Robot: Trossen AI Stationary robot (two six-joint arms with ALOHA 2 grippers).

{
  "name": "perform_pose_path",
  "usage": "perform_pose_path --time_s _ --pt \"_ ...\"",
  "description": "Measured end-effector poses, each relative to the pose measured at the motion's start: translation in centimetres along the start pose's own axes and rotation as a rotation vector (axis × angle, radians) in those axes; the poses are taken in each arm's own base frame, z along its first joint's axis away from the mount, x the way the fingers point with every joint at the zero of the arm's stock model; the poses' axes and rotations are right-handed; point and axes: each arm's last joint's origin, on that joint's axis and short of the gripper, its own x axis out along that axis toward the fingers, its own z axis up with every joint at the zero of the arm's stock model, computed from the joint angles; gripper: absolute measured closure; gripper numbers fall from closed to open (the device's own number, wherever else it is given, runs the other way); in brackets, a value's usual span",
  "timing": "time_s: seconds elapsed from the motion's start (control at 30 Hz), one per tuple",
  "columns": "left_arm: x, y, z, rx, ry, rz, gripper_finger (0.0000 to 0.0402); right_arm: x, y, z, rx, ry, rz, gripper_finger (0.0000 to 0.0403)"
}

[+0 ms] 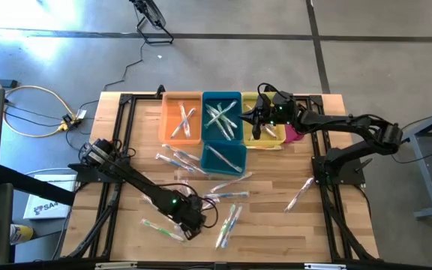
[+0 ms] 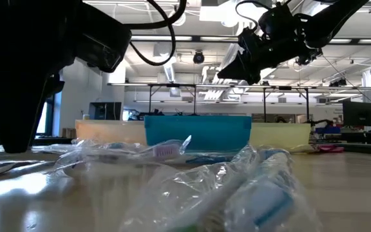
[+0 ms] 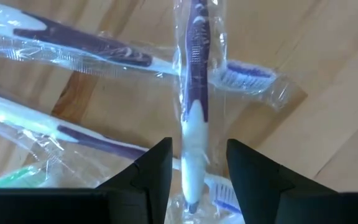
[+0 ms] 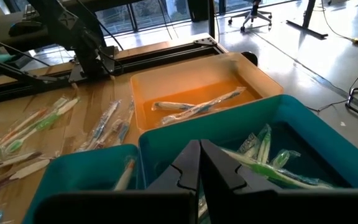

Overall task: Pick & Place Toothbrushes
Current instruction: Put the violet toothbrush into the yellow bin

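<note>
Orange bin (image 1: pixel 181 120), teal bins (image 1: pixel 222 114), yellow bin (image 1: pixel 264 133) upper centre, wrapped brushes inside (yellow's contents unclear). Toothbrushes (image 1: pixel 227 196) scattered lower centre. Left gripper (image 3: pixel 196 180) spread, straddling purple-white toothbrush (image 3: pixel 193 99). Right gripper (image 4: pixel 199 163) closed, empty, above teal.

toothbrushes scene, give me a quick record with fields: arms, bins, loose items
left hand: low at the table's near edge, open, fingers either side of a purple and white wrapped toothbrush
right hand: shut, empty, above the bins
orange plastic bin: two wrapped brushes
teal plastic bins: several wrapped brushes
yellow plastic bin: contents hidden
loose wrapped toothbrushes: scattered on the wooden table
</note>
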Motion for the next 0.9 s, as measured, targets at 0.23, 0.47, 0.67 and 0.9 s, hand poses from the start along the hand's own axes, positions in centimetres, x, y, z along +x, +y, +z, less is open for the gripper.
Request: perform_pose_path --time_s 0.23,0.47,0.67,0.9 --pt "0.4 0.0 0.1 0.000 -0.019 0.010 0.0254 0.0 0.0 0.0 0.000 0.000 0.000 0.0399" --pt "0.4 0.0 0.1 -0.001 -0.039 0.024 0.0254 0.0 0.0 0.0 0.000 0.000 0.000 0.0399" --pt "0.9 0.0 0.1 -0.001 -0.034 0.033 0.0254 0.0 0.0 0.0 0.000 0.000 0.001 0.0399" --pt "1.8 -0.2 0.3 0.008 -0.031 0.024 0.0254 0.0 0.0 0.0 0.001 0.002 0.000 0.0399"
